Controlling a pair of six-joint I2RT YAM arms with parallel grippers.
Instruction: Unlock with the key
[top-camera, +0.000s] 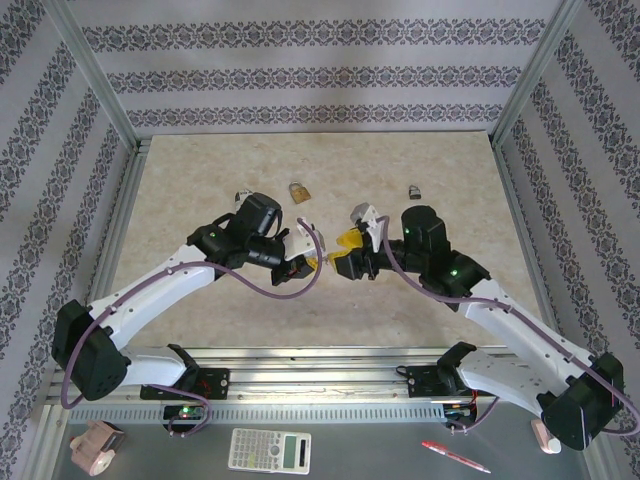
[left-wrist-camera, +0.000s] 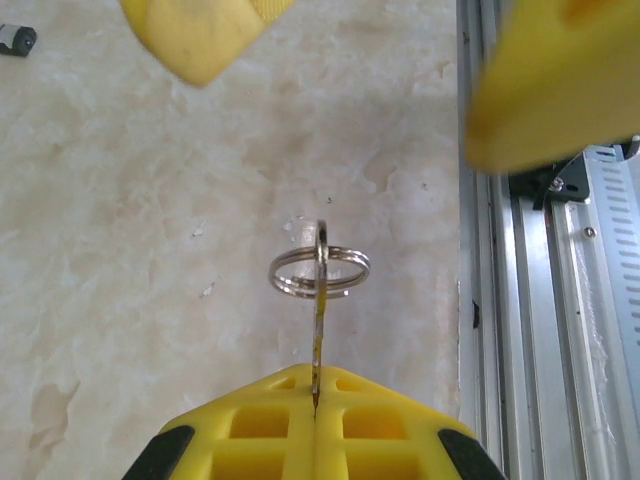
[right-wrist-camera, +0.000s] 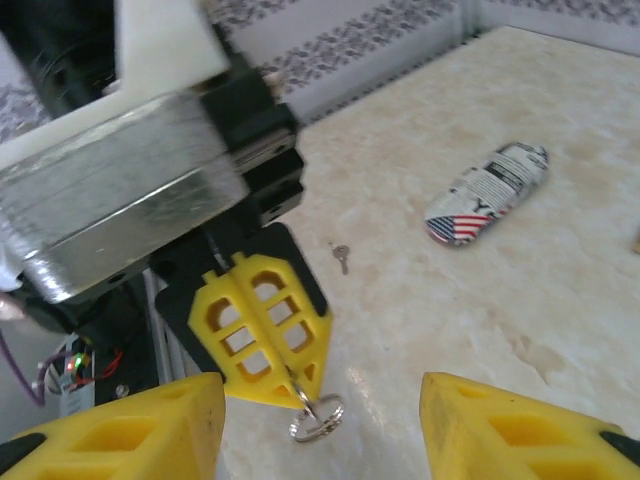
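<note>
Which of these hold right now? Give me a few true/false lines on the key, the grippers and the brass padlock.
1. The left gripper is shut on the key, which carries a ring. True.
2. The right gripper is shut. False: its jaws stand open, facing the key.
3. The key is in the brass padlock. False: the padlock lies farther back on the table, away from both grippers.
4. A second key lies loose on the table. True.
</note>
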